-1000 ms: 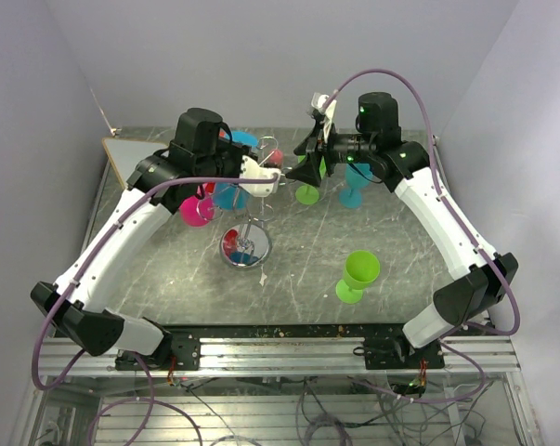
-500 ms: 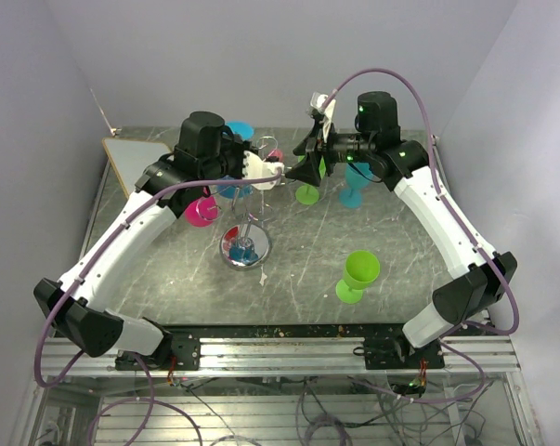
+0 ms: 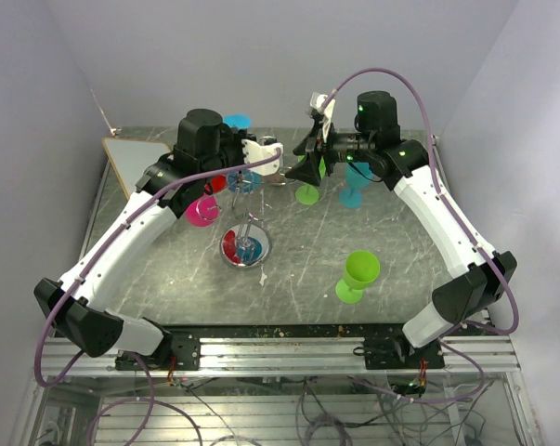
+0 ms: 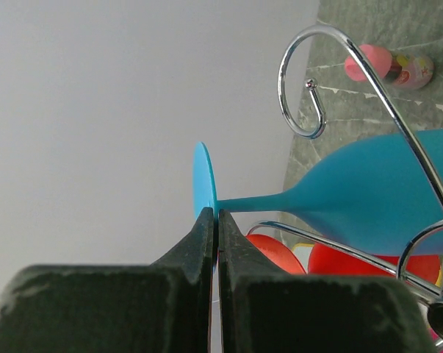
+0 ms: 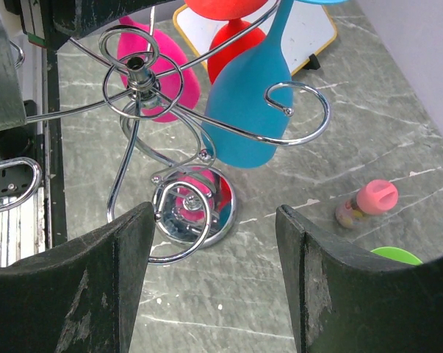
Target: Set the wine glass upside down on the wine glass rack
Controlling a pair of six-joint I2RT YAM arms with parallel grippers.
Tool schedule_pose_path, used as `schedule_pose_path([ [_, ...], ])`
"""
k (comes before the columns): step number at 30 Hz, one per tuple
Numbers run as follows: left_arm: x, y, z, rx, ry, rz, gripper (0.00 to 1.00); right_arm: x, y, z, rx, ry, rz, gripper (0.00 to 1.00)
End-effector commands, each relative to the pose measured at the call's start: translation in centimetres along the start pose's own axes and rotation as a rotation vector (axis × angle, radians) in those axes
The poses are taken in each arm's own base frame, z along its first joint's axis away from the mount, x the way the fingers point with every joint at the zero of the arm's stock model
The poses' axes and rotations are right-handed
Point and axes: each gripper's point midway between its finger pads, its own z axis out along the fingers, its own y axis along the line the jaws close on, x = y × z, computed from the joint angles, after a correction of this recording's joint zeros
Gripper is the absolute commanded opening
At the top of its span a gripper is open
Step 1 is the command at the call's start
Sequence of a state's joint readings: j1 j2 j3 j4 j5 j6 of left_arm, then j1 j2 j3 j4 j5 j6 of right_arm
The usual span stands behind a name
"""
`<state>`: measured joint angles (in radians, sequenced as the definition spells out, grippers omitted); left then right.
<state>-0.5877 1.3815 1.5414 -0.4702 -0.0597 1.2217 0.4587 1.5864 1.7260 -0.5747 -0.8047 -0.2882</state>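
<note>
Left wrist view: what is in it?
– The left gripper (image 4: 216, 217) has its two fingers squeezed nearly together on the flat foot of the blue glass (image 4: 368, 191), right by the thin stem.
– Where is that glass?
– Up in the air at the rack (image 5: 137, 70), upside down, with its bowl at the bottom. In the right wrist view one curly arm bends across the front of the bowl. I cannot tell if the foot sits on a wire.
– Is anything else at the rack?
– Yes. A red glass (image 5: 236, 44) is just behind the blue one. A pink glass (image 5: 173, 70) is by the post.
– And the right gripper (image 5: 214, 213)?
– Its fingers are wide apart with nothing in them. It is near the rack, not touching it.
– What is on the table (image 3: 298, 279)?
– The rack's shiny round base stands on it. A green glass (image 3: 360, 271) stands alone, well apart from the rack, over by the right arm.
</note>
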Motion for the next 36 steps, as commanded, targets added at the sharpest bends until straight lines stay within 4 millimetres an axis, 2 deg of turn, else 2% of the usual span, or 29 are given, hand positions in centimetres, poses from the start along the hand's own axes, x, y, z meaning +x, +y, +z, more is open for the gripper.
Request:
schedule_pose_path([
  [1, -0.8, 1.1, -0.6, -0.056, -0.027, -0.092, 0.07, 1.8, -0.8, 0.4, 0.021, 0.056, 0.015, 0.65],
  [6, -1.3, 1.1, -0.4, -0.078, -0.033, -0.185, 0.07, 1.9, -0.9, 0.5, 0.023, 0.056, 0.015, 0.65],
  [11, -1.3, 1.3, 0.0, -0.101, -0.015, -0.197, 0.07, 1.8, -0.9, 0.5, 0.023, 0.051, 0.021, 0.66],
  [24, -2.7, 0.3, -0.3, -0.064, -0.036, -0.271, 0.07, 1.7, -0.8, 0.5, 0.034, 0.041, 0.043, 0.67],
  [36, -3.5, -0.2, -1.2, -0.050, -0.016, -0.249, 0.07, 2.4, -1.0, 0.6, 0.053, 0.054, 0.060, 0.64],
])
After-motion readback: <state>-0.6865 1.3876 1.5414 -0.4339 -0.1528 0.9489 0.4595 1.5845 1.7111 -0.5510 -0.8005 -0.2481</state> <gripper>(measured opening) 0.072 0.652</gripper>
